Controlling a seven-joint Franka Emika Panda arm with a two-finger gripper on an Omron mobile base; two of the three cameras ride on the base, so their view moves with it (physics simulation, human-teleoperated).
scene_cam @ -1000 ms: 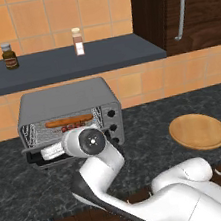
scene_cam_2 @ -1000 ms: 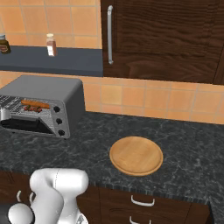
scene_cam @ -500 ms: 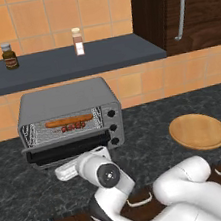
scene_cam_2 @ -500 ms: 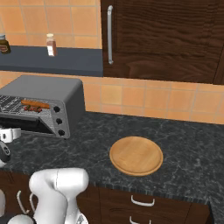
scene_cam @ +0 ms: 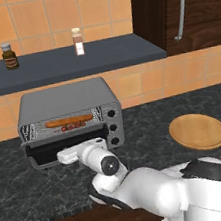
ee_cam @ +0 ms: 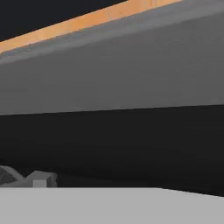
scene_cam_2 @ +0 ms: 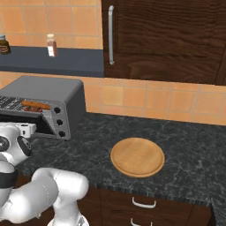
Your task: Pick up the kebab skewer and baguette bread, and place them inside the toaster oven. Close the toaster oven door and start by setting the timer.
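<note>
At door, nine o'clock: my gripper (scene_cam: 64, 157) spread wide, empty.
toaster oven door (scene_cam: 62, 147): rigid, hinged, slick glass; I'd push its front edge upward.

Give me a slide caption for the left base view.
Baguette bread and kebab skewer inside toaster oven; gripper at its door.

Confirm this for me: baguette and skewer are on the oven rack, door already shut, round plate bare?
Not quite: the door is still down and open, as the left base view shows. The baguette and skewer do lie on the rack, and the plate is bare.
</note>
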